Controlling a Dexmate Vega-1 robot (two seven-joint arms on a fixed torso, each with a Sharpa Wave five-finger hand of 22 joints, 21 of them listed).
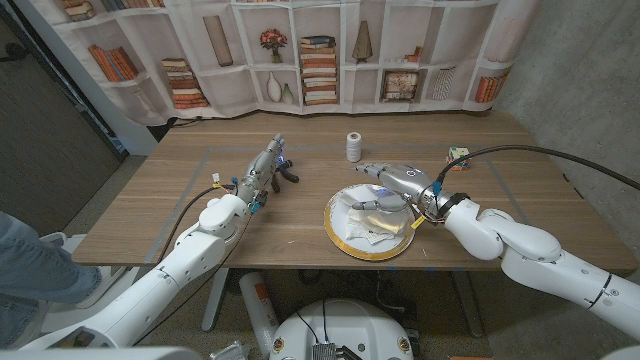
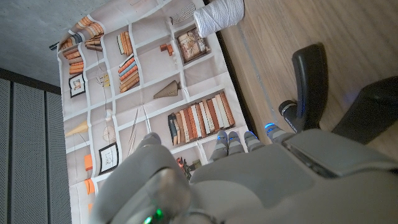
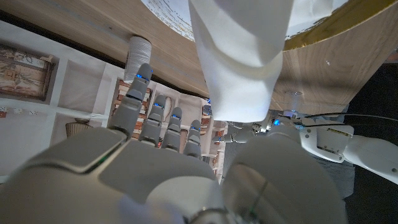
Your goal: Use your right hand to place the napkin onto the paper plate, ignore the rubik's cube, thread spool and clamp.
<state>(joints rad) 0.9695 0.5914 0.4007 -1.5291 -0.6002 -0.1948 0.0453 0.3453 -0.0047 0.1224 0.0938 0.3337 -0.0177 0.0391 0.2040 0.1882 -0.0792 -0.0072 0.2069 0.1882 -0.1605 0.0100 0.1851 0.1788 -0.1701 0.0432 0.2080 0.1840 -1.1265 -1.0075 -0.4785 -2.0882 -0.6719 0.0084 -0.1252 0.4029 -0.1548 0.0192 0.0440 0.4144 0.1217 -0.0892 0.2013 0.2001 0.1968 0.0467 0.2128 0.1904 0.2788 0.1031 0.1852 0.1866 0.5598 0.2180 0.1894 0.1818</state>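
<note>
A gold-rimmed paper plate [image 1: 331,217] sits at the table's front middle. The white napkin [image 1: 362,229] lies mostly on it, with one end raised toward my right hand [image 1: 393,185], which hovers over the plate's far edge. In the right wrist view the napkin [image 3: 239,56] stretches from the plate [image 3: 311,37] down between the thumb and fingers of my right hand [image 3: 155,168], which does not grip it. My left hand [image 1: 268,165] rests with its fingers stretched out and holds nothing.
A black clamp [image 1: 287,172] lies right by my left hand's fingertips, and its handles [image 2: 308,74] are close ahead in the left wrist view. A thread spool [image 1: 353,147] stands behind the plate. The rubik's cube [image 1: 458,156] sits at the far right.
</note>
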